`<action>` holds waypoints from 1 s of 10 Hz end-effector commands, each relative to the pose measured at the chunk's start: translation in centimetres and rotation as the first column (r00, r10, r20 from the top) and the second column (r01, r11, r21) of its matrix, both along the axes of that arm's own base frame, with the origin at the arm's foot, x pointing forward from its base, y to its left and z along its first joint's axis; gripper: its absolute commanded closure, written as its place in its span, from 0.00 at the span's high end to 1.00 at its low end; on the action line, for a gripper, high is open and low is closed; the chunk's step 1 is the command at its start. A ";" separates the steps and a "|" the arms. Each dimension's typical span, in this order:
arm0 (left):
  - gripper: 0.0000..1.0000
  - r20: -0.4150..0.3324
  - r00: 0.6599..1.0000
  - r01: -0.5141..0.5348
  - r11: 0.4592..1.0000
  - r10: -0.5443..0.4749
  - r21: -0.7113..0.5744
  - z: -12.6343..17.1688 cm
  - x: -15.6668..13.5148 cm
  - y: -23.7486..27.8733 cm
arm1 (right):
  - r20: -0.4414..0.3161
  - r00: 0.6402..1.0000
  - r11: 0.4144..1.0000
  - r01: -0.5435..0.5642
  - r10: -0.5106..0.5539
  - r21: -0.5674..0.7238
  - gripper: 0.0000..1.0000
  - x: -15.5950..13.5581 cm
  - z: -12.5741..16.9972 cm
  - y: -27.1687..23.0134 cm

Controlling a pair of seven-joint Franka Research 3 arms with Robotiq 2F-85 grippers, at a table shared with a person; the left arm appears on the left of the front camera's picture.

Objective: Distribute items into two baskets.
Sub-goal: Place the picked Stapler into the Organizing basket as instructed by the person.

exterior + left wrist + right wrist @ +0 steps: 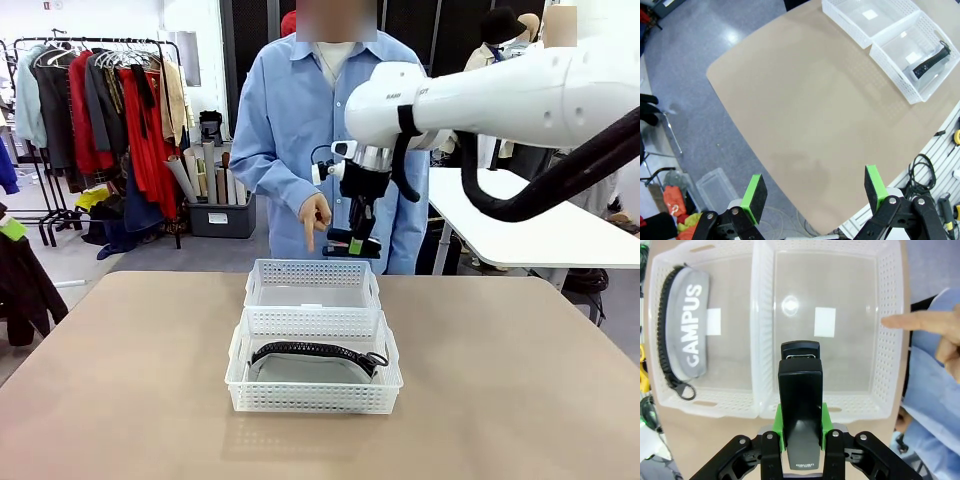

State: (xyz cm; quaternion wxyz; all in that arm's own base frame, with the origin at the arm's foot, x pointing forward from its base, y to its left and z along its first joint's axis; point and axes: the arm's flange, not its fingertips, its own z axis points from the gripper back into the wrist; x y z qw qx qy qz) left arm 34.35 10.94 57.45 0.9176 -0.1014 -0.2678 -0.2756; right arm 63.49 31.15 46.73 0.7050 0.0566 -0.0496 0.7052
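Small black plastic stapler (800, 410): pinched between the right gripper's (801, 427) green pads, hanging above the far white lattice-walled basket (262, 277). The right wrist view reads "CAMPUS" on the soft grey zippered pouch (688, 330) lying in the near basket (312, 398). The left gripper (814, 195) hangs spread wide over the tan table (805, 115).

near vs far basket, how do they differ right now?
The near basket holds the grey pouch; the far basket holds nothing. The right gripper, shut on the black stapler, hangs above the far basket, not the near basket. The person's finger points at the far basket's rim, not the near one. Both are white lattice-walled baskets, one behind the other on the table.
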 end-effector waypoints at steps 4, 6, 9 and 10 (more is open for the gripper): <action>1.00 -0.005 1.000 0.002 1.000 -0.002 0.001 -0.1 0.0 0.2 | 0.000 1.000 1.000 0.002 -0.002 -0.012 0.00 5.0 -1.9 3.0; 1.00 -0.005 1.000 0.002 1.000 -0.002 0.001 -0.1 0.0 0.2 | 0.002 1.000 1.000 -0.009 0.009 -0.025 0.00 5.4 -3.4 3.3; 1.00 -0.005 1.000 0.002 1.000 -0.002 0.001 -0.1 0.0 0.2 | -0.050 0.997 0.998 -0.064 0.064 -0.002 0.00 5.5 -6.0 4.0; 1.00 -0.005 1.000 0.002 1.000 -0.002 0.001 -0.1 0.0 0.2 | -0.041 0.997 0.998 -0.069 0.068 -0.012 0.00 5.4 -6.4 4.1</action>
